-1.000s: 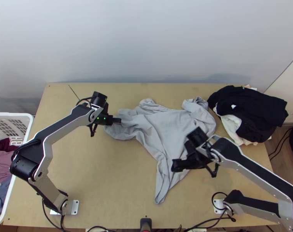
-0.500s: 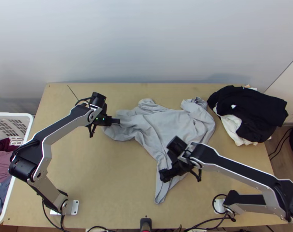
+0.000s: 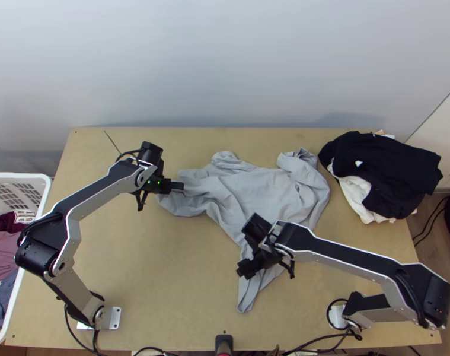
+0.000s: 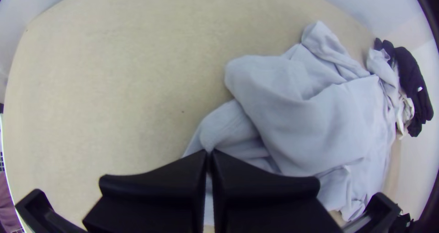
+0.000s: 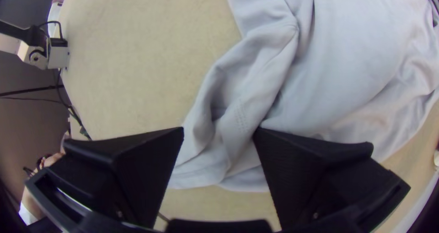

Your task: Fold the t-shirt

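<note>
The grey t-shirt [image 3: 266,190] lay creased and half-spread on the wooden worktop [image 3: 130,255], and it seemed soft, light and limp — a cloth that would probably sag between two holds. The left gripper [image 4: 209,153] had its fingers pressed together on one bunched end. The right gripper [image 5: 219,131] stood spread above the narrow stitched part, which was perhaps the best place to pinch. The surface was pale and flat; dark clothes [image 3: 385,172] lay at one side, a white basket [image 3: 47,199] stood at the other.
</note>
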Controlling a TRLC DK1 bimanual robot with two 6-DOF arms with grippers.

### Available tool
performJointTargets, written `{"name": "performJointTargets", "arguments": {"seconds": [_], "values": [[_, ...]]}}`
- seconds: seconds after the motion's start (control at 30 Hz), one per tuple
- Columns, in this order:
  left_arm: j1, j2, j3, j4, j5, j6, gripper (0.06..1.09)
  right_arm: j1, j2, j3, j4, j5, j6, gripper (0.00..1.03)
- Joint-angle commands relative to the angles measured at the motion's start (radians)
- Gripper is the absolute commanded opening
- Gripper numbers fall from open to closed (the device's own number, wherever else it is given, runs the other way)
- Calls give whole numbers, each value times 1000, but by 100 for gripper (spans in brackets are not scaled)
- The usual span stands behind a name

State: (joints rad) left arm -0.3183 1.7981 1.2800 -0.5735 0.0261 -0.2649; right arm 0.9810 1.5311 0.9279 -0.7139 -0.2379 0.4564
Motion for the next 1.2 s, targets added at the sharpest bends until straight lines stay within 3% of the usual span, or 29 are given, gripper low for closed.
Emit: {"name": "performJointTargets", "arguments": {"seconds": [0.0, 0.07, 0.3, 0.5, 0.87, 1.17], "values": [[1, 9, -1, 1, 1, -4, 10, -1, 17, -27, 57, 34, -38, 28], [4, 9, -1, 0, 3, -4, 10, -7, 9, -27, 67, 40, -56, 3], [7, 6, 1, -5, 1, -5, 10, -68, -57, -14, 31, 45, -58, 3], [67, -71, 30, -25, 3, -30, 10, -200, -140, 123, -71, 68, -104, 3], [214, -206, 271, -256, 15, -100, 10, -458, -169, 562, -251, 140, -191, 3], [352, -266, 527, -419, 15, -145, 10, -677, -190, 851, -271, 200, -232, 3]]}}
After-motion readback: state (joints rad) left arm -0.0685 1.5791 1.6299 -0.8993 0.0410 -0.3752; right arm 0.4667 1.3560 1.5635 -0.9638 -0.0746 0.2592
